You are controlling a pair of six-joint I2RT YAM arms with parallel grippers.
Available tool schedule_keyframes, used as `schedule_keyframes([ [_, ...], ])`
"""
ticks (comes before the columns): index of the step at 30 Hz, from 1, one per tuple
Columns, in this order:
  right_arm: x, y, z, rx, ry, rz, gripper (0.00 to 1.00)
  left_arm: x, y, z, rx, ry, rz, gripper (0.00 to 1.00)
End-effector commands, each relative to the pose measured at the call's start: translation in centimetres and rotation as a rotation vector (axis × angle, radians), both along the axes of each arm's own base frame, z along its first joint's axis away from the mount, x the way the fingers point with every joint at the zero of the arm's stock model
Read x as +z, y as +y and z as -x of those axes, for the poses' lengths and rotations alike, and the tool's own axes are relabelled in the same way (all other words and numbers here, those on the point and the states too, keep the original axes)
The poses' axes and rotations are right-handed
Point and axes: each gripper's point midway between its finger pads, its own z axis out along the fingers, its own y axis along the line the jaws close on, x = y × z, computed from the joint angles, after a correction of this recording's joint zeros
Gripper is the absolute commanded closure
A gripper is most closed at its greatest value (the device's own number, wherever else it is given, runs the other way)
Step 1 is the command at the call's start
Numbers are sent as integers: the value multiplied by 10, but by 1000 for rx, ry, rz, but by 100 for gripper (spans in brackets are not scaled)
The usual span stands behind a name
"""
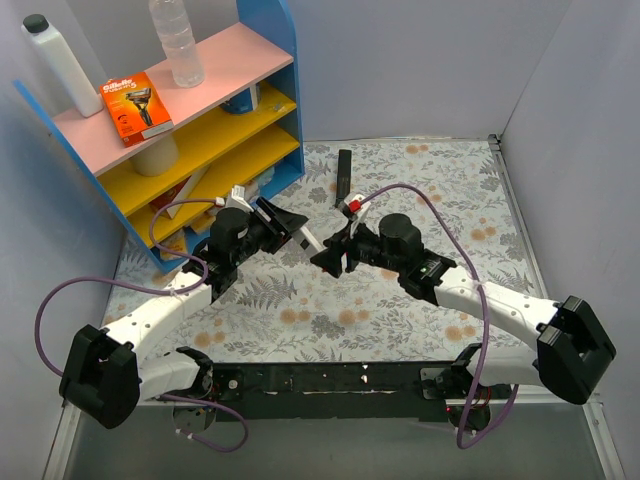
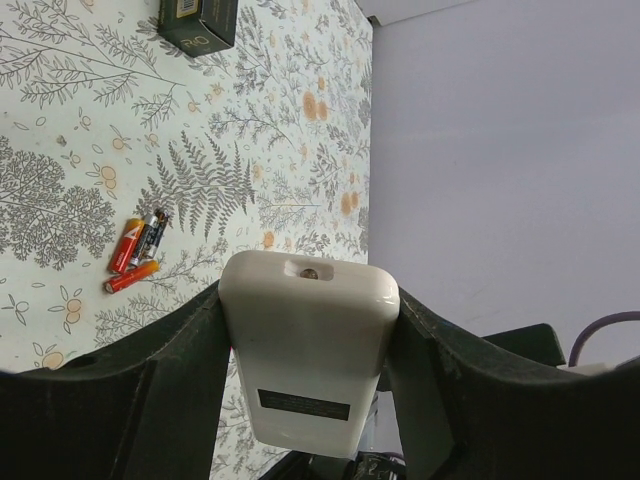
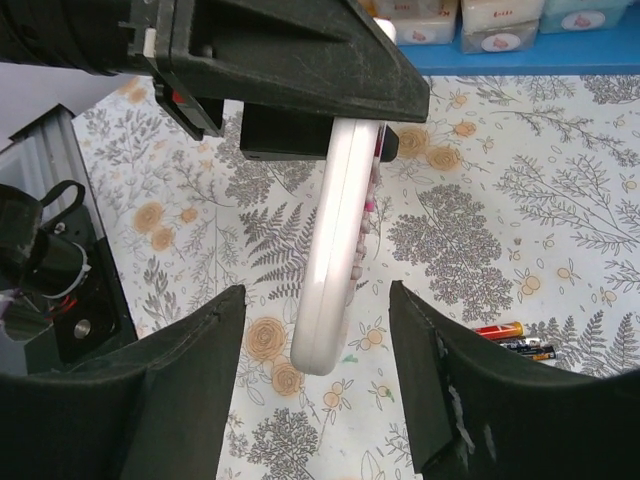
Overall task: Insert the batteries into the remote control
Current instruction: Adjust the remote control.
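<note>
L gripper [image 2: 308, 300] clamped on remote control [image 2: 305, 350] — white back, dark label strip; R gripper [image 3: 315, 295] spread apart.

- "Gillette" is printed in white on the orange razor box [image 1: 137, 107], upper left of the top view, lying on the pink shelf top [image 1: 215, 65].
- The dark sticker [image 2: 304, 404] on the remote control [image 2: 305, 330], lower centre of the left wrist view, has print too small to read.
- The dark box [image 2: 198, 22] at the top edge of the left wrist view has pale marks that are not legible.
</note>
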Motion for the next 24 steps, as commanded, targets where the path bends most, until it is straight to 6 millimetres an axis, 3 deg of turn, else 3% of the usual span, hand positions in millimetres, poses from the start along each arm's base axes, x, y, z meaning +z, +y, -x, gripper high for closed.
schedule_keyframes([
  [1, 9, 11, -9, -36, -73, -14, 35, 24, 3, -2, 36, -36, 32, 100],
  [4, 4, 13, -12, -52, -67, -4, 44, 26, 3, -3, 42, -39, 33, 100],
  [7, 4, 17, -11, -37, -62, -2, 75, 26, 5, -3, 49, -41, 27, 100],
  [9, 5, 17, -11, -39, -59, -7, 86, 26, 7, -2, 50, -50, 17, 100],
  [10, 6, 17, -10, -34, -55, -9, 97, 27, 8, -2, 51, -66, 5, 97],
  [11, 9, 18, -9, -33, -50, -17, 99, 26, 9, -2, 51, -71, -3, 75],
  [15, 20, 19, -5, -19, -36, -39, 99, 42, 16, 2, 50, -163, -26, 31],
  [18, 33, 18, -2, 7, -29, -63, 99, 45, 23, 6, 50, -225, -70, 16],
  [21, 46, 14, -2, 61, 5, -113, 99, 55, 32, 16, 37, -334, -85, 15],
  [22, 48, 15, 7, 116, 41, -136, 99, 54, 36, 24, 27, -366, -82, 15],
  [24, 59, 10, 5, 146, 50, -184, 99, 69, 38, 34, -4, -482, -72, 15],
])
